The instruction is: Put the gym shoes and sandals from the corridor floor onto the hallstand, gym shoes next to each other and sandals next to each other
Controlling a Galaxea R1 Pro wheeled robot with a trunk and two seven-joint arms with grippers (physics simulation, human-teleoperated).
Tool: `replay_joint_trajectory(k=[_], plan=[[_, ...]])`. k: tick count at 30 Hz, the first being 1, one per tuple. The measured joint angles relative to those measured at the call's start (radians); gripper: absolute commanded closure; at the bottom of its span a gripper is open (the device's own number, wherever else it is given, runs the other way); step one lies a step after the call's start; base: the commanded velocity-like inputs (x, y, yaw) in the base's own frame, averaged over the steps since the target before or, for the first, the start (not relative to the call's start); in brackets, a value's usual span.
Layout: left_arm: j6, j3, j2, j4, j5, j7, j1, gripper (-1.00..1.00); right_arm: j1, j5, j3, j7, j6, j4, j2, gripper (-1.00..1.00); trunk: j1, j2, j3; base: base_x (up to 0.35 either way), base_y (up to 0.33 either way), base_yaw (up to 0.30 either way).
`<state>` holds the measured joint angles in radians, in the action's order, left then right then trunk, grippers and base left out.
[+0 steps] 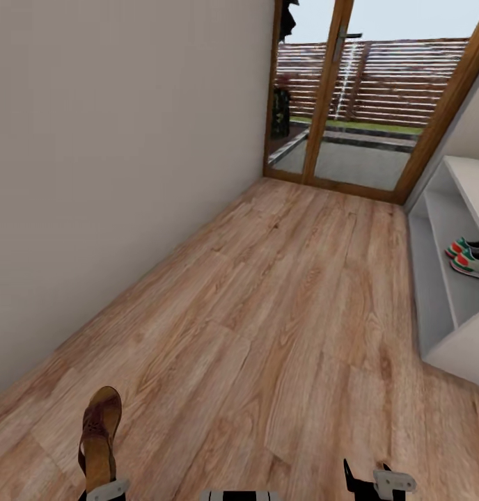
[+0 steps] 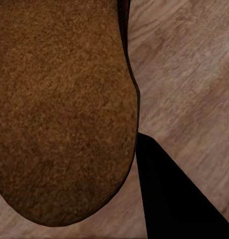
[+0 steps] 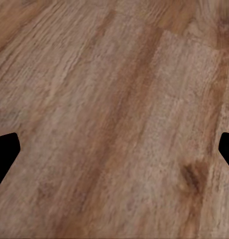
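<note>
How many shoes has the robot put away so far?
Two, it seems: both gym shoes sit side by side on a lower shelf of the hallstand. In hand: one brown sandal is held up by the left end effector. The right end effector is open over bare floor. Left: shelving this sandal and the other one.

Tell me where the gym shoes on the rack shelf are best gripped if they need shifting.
Probably across the toe ends: the gym shoes lie side by side on a low shelf of the hallstand with their toes pointing out toward the corridor floor. Come in level from the open front; the shelf above likely blocks a top approach.
</note>
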<state>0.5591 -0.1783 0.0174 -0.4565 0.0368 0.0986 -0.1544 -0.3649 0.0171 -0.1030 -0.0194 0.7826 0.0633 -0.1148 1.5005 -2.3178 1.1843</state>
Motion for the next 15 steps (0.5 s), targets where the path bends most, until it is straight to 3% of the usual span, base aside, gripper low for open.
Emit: replay_joint_trajectory(k=[15], plan=[[0.000, 0.001, 0.000, 0.002, 0.000, 0.000, 0.000, 1.00, 0.000, 0.000, 0.000, 0.000, 0.000, 0.000, 0.000, -1.00, 0.000, 0.000, 0.000, -0.015, -0.005, 0.279]])
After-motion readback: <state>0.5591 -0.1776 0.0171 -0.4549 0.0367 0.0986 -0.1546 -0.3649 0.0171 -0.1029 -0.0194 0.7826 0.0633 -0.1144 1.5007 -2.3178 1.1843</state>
